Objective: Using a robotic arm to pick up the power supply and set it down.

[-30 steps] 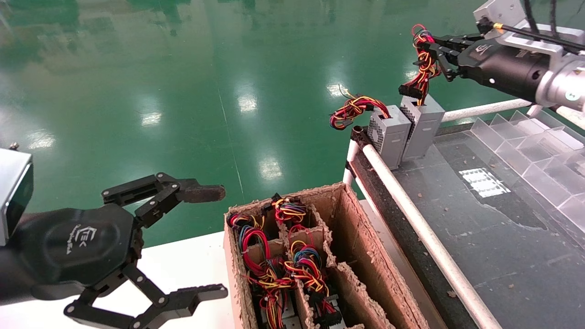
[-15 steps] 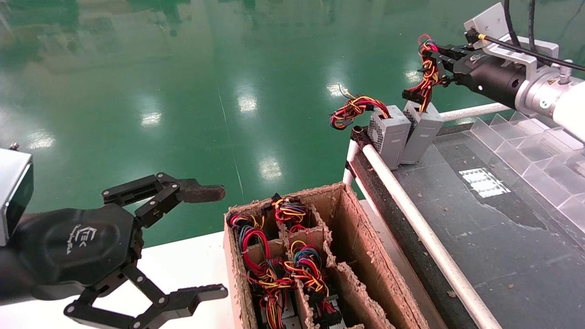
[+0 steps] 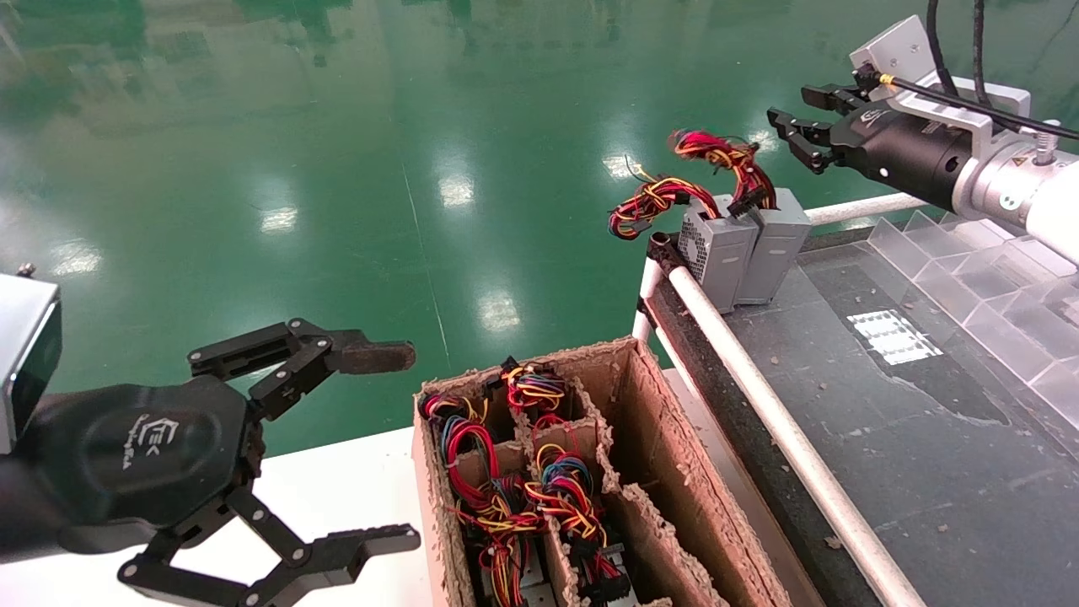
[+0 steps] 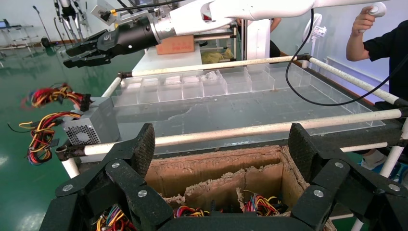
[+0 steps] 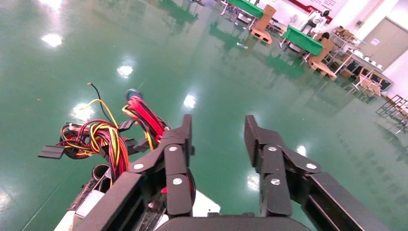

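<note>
Right gripper: your black robotic arm with the angular two-finger gripper [image 3: 797,118] hovers above and just beyond the conveyor corner, fingers spread apart and holding nothing.
Power supply: the small silver-grey metal box with the perforated vent face [image 3: 774,244] stands upright on the dark grey conveyor table [image 3: 927,455], touching a near-identical silver-grey unit [image 3: 716,249] at the table's far corner.
Wire bundle: its red, yellow and black wire bundle [image 3: 725,160] arches free above the box, clear of the fingers; it looks released.
Handling: you should expect a rigid, fairly heavy metal case with smooth sides that could slip. The wires are soft and springy, and the box would probably swing if you carried it by them.
Where to hold: across the flat side walls gives you the steadier hold, though the neighbour crowds one face.
Left gripper: the black gripper with the brownish worn fingertip [image 3: 396,447] is parked wide open beside the brown cardboard box with dividers [image 3: 666,455], which holds more wired units.
</note>
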You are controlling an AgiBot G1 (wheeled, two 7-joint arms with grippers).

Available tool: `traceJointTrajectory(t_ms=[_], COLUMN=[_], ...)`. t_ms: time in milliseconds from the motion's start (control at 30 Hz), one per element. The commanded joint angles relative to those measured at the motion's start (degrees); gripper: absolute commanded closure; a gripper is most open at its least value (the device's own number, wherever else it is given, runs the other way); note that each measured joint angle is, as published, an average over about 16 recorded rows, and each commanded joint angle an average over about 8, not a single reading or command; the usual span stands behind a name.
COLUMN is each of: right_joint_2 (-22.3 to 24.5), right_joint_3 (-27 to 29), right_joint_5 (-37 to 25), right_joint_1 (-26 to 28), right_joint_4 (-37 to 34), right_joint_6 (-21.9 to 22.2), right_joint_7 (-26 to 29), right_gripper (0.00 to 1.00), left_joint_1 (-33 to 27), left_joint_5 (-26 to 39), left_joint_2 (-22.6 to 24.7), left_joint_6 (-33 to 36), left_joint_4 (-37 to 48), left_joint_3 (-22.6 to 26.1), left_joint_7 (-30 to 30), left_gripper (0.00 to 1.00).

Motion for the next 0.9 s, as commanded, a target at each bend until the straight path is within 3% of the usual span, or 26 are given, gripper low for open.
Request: traceJointTrajectory(t_ms=[33,433,900], right_joint_2=[0.0,3.0,9.0], right_joint_3=[-0.1,2.8,3.7], right_joint_5=[-0.1,4.4,9.7], right_joint_1=[0.0,0.6,-9.2], right_joint_4=[0.0,0.1,16.8], right_joint_6=[0.0,-5.6,-13.6], right_joint_7=[0.0,7.6,15.1], right_gripper=[0.0,0.0,0.0], left_joint_1=[0.0,0.0,0.0], left_joint_5=[0.0,0.0,0.0], left_joint_2=[0.0,0.0,0.0], left_joint_6=[0.0,0.0,0.0], left_joint_4=[0.0,0.0,0.1], left_joint_3=[0.0,0.0,0.0], left_joint_7=[0.0,0.0,0.0], left_gripper=[0.0,0.0,0.0])
